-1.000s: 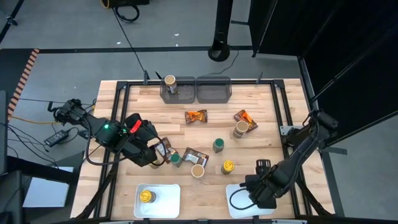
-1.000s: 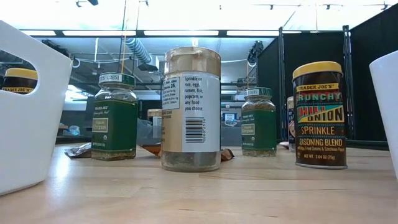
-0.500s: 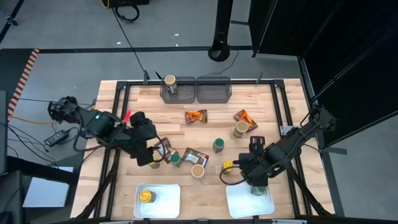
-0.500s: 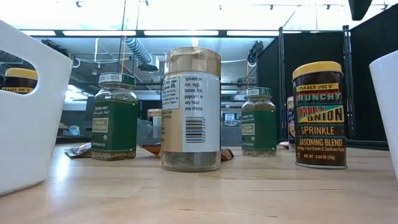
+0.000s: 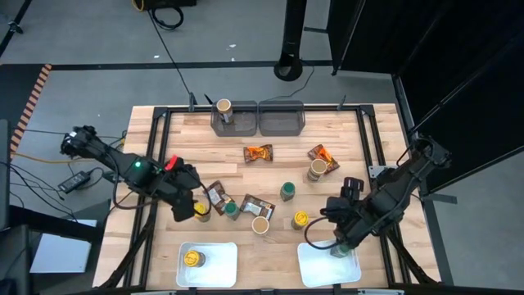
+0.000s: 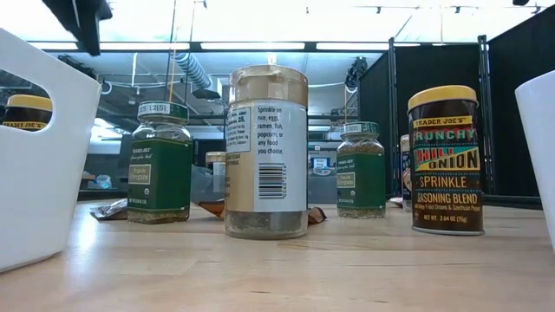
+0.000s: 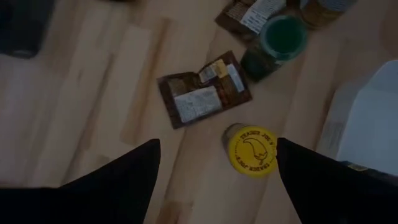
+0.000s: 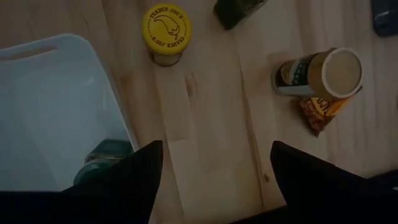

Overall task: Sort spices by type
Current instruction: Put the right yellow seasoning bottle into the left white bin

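My left gripper (image 5: 184,206) hangs open just left of a yellow-lid jar (image 5: 202,211); in its wrist view the gripper (image 7: 217,146) shows that jar (image 7: 252,151), a brown packet (image 7: 204,93) and a green-lid jar (image 7: 280,40). My right gripper (image 5: 338,238) is open above the far edge of the right white tray (image 5: 315,266), where a green-lid jar (image 8: 106,158) stands. More spices stand mid-table: a yellow-lid jar (image 5: 301,219), tan-lid jars (image 5: 260,225) (image 5: 317,170), a green-lid jar (image 5: 287,191), and orange packets (image 5: 258,152) (image 5: 322,154).
The left white tray (image 5: 221,264) holds one yellow-lid jar (image 5: 192,259). Two grey bins (image 5: 281,119) sit at the far edge; the left one holds a tan-lid jar (image 5: 223,107). A brown packet (image 5: 258,205) and a green-lid jar (image 5: 232,210) lie near the left gripper.
My left gripper has drawn back toward the table's left and near edge, uncovering the yellow-lid jar, and now shows at the low view's top left. My right gripper has moved off the right tray toward the far side, uncovering the green-lid jar standing in the tray.
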You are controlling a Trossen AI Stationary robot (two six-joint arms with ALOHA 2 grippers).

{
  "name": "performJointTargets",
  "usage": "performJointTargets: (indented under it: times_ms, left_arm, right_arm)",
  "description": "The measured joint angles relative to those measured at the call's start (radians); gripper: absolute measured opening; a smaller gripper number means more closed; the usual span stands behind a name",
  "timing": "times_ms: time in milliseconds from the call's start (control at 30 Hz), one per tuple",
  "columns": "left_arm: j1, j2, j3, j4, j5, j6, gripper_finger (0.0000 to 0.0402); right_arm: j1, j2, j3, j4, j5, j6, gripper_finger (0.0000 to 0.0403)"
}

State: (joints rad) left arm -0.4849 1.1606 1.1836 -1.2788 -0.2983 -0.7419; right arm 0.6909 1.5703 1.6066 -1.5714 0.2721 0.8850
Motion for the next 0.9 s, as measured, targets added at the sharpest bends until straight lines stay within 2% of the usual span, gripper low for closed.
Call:
performJointTargets:
  times_ms: [267,500,900]
  left_arm:
    - [-0.001,-0.021,-0.074,0.070,0.135,0.033,0.0321]
    - [-0.001,0.003,-0.075,0.124,0.128,0.062,0.0322]
    - [-0.001,0.096,-0.077,0.126,0.147,0.162,0.0322]
  right_arm:
    - [0.009,0.000,0.000,0.000,0.020,0.034,0.0301]
    - [0.009,0.000,0.000,0.000,0.075,0.040,0.0300]
    - [0.009,0.000,-0.009,0.000,0.079,0.037,0.0297]
